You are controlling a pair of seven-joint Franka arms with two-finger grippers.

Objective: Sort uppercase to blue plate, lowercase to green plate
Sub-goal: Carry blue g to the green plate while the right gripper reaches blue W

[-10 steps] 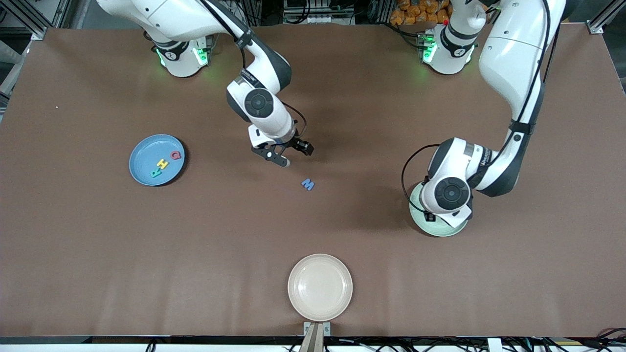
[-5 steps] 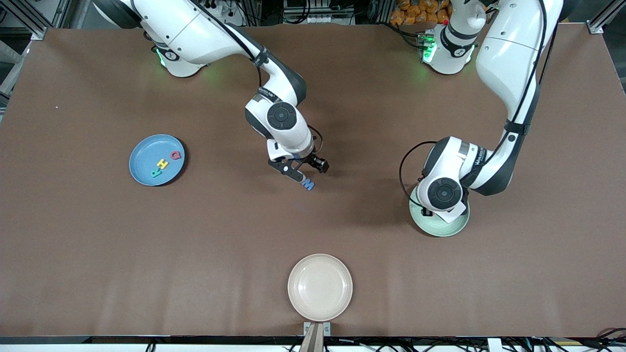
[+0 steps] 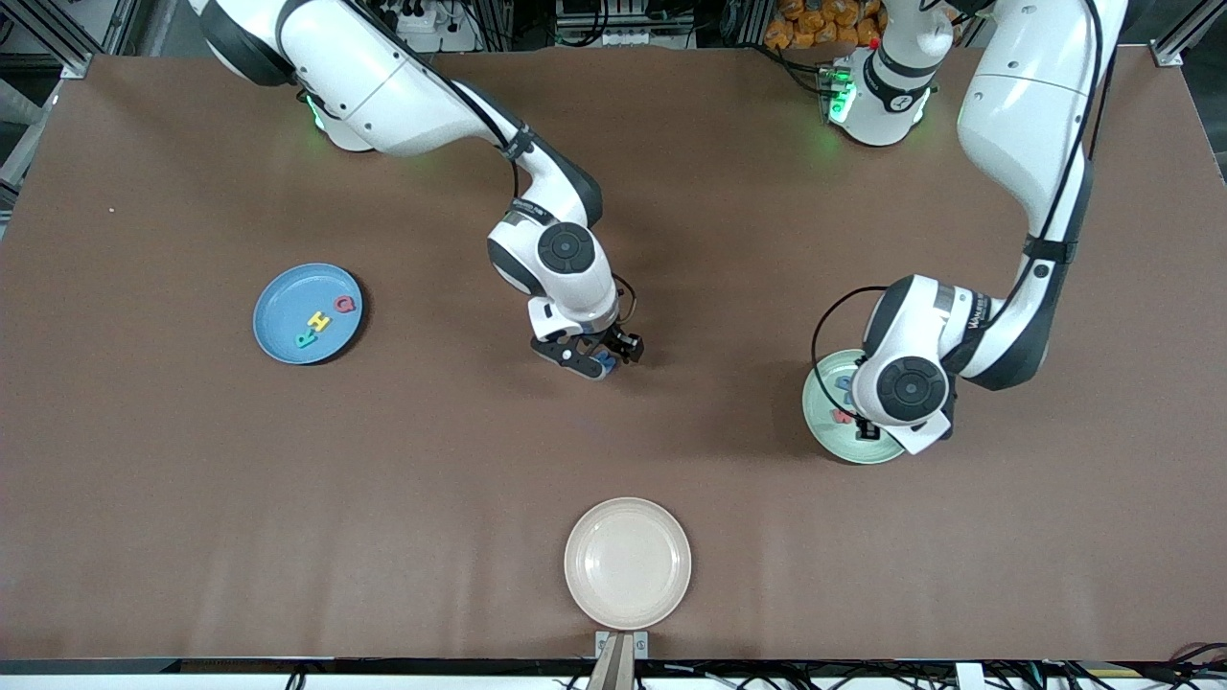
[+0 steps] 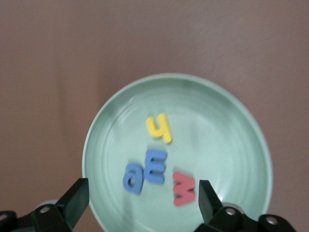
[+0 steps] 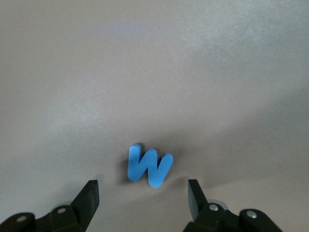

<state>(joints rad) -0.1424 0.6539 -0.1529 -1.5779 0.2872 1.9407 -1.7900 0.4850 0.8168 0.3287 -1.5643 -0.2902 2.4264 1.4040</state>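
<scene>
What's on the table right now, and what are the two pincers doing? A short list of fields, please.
blue plate: holds red Q, yellow H, teal R
green plate: holds yellow h, blue m, blue a, red w
beige plate: nearest the front camera
blue M: on the table between blue and green plates
right pincer: open, straddling the blue M
left pincer: open, over the green plate

A wide brown table (image 3: pixel 192 498) fills the room's view, with aluminium framing (image 3: pixel 57 38) along its edge.
</scene>
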